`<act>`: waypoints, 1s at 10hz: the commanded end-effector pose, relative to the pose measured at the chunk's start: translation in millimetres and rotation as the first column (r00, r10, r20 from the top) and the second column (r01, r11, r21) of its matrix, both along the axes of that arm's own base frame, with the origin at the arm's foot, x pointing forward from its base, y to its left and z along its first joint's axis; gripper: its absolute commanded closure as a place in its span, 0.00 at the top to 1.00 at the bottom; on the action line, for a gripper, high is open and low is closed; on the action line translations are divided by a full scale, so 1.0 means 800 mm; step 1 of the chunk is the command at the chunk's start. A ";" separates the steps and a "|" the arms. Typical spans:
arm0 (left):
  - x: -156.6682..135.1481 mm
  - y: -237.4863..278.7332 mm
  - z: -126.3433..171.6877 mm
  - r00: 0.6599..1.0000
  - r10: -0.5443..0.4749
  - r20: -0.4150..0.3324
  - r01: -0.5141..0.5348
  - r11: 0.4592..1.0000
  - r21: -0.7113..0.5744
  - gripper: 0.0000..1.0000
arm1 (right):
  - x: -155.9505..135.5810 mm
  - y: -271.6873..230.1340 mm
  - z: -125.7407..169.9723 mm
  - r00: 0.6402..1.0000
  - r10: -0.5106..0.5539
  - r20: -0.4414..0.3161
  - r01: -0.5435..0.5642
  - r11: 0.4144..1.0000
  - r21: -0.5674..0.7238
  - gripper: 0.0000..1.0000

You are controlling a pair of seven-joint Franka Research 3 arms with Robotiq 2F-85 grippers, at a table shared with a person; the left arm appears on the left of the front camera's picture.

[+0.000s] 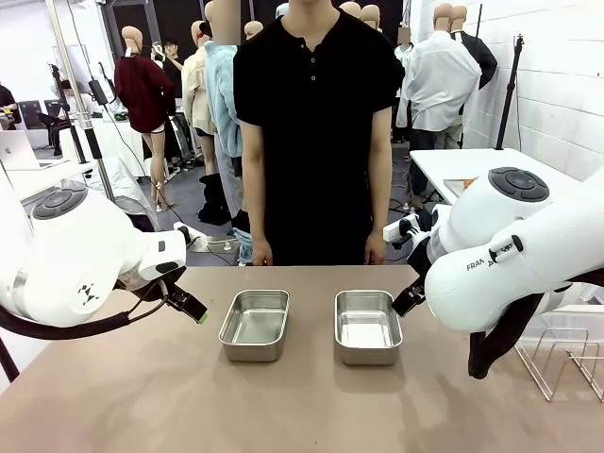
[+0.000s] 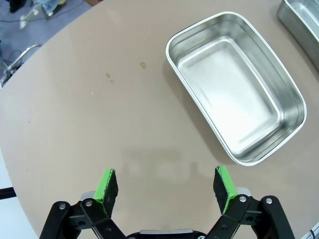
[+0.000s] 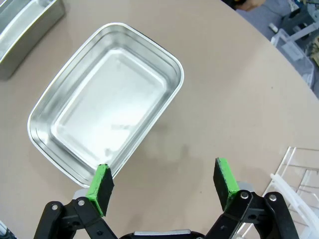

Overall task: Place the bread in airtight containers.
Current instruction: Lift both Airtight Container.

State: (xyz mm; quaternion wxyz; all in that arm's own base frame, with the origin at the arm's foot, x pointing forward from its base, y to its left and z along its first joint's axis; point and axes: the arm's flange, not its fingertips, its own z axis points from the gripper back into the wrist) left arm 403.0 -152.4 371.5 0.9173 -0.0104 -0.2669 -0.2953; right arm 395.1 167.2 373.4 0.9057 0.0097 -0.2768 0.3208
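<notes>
- The only writing that can be read is "FRAN", in dark capitals on the white shell of the right arm [image 1: 514,250] at the right of the front view; the rest of the word is hidden behind the arm's curve.
- The tins carry no readable label or stamp.
- Two open steel tins sit side by side at the middle of the tan counter [image 1: 302,406], near each other but apart, with bare shiny floors.
- The left tin [image 1: 255,324] lies just left of centre in the front view and the right tin [image 1: 367,326] just right of centre. Each has its long axis running from the near edge of the counter toward the person [image 1: 316,132] standing at the far side.
- In the left wrist view the left tin [image 2: 234,84] fills the upper right, its long axis slanting from upper left to lower right. A corner of the other tin shows at the top right.
- In the right wrist view the right tin [image 3: 107,99] slants from lower left to upper right.
- The left pincer [image 2: 167,184] is spread wide with nothing between its green pads, over bare counter to the lower left of its tin.
- The right pincer [image 3: 164,181] is likewise spread wide and holds nothing. One pad overlaps the near rim of the tin in the picture.
</notes>
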 end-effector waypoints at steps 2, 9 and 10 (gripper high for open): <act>0.000 0.001 0.000 1.000 0.002 0.000 -0.002 1.000 -0.001 1.00 | 0.000 0.000 0.000 1.000 0.000 0.000 0.000 1.000 0.000 1.00; -0.042 -0.012 0.090 0.992 -0.094 0.081 0.103 0.988 -0.113 1.00 | -0.033 -0.043 0.065 0.997 0.053 0.046 -0.060 0.987 0.149 1.00; -0.055 -0.003 0.108 0.990 -0.120 0.078 0.132 0.976 -0.172 1.00 | -0.041 -0.061 0.083 0.996 0.066 0.065 -0.078 0.975 0.207 1.00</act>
